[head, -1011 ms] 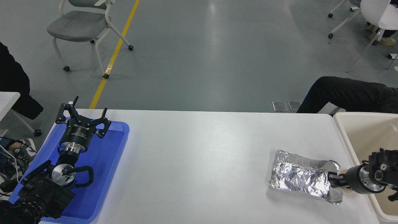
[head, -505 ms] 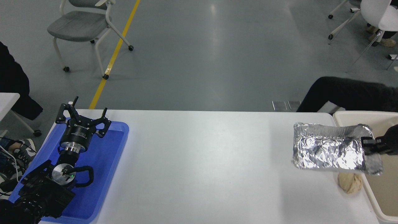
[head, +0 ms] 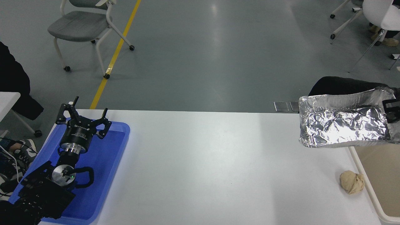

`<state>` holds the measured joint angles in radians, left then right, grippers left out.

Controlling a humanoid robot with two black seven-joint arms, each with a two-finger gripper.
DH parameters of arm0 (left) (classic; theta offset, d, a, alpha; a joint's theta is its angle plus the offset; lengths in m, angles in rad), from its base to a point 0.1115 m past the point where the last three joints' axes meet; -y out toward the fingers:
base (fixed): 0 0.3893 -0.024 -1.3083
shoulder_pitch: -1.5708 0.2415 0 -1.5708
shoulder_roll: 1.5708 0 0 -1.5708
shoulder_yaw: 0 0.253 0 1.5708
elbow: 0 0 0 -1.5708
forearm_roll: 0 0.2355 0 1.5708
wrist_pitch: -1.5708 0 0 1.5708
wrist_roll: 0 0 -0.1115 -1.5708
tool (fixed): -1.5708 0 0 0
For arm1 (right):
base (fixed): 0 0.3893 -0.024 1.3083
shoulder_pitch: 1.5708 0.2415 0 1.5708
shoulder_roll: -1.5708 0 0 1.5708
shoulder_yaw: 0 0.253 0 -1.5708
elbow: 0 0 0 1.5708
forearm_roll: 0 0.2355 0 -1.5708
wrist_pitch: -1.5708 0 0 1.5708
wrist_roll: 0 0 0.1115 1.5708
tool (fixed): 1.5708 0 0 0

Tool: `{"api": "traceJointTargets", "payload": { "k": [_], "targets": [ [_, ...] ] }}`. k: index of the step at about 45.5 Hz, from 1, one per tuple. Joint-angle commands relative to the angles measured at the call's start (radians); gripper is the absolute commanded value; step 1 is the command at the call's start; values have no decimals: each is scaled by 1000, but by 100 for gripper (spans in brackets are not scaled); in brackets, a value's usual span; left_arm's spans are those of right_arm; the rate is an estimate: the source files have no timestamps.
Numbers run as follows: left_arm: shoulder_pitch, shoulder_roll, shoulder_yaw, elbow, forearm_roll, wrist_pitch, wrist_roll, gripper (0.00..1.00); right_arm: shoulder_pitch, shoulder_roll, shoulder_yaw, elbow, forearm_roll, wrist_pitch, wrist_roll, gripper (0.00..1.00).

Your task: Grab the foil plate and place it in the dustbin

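Note:
The foil plate [head: 340, 126] is a crumpled shiny silver tray held high in the air at the right edge, tilted with its wrinkled underside toward me. My right gripper [head: 390, 110] is shut on the plate's right end and is mostly cut off by the picture's edge. The plate hangs over the table's right end and partly over the cream-beige dustbin [head: 375, 175], which stands beside the table at the right. My left gripper [head: 82, 114] is open and parked over the blue tray at the lower left.
A small tan dough-like lump [head: 352, 182] lies on the white table [head: 203, 162] near its right edge, next to the dustbin. A flat blue tray [head: 106, 162] sits at the left. A person's dark-clad leg [head: 331, 86] shows behind the foil plate.
My right gripper has lifted the foil plate off the table and carried it up and to the right, toward the dustbin. The tan lump that it covered now lies bare. The left arm has not moved.

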<state>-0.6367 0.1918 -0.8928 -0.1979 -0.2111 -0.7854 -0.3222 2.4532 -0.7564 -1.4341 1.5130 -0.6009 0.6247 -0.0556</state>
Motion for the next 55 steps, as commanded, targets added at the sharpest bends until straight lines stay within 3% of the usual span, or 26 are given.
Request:
{"api": "traceJointTargets", "payload": {
  "k": [1, 9, 18, 28, 44, 55],
  "targets": [
    [0, 2, 0, 0, -1, 0, 0, 100, 30, -6, -77, 0, 10, 1, 0, 0],
    [0, 2, -1, 0, -1, 0, 0, 100, 3, -95, -103, -91, -13, 0, 2, 0],
    [0, 2, 0, 0, -1, 0, -2, 100, -170, -234, -54, -397, -83, -3, 10, 0],
    [0, 2, 0, 0, -1, 0, -2, 100, -590, -343, 263, -715, -89, -69, 16, 0],
    [0, 3, 0, 3, -1, 0, -2, 100, -1299, -213, 762, -993, -60, -371, 2, 0],
    [2, 3, 0, 3, -1, 0, -2, 100, -1563, -78, 900, -1122, 125, -481, -24, 0]
  ]
}}
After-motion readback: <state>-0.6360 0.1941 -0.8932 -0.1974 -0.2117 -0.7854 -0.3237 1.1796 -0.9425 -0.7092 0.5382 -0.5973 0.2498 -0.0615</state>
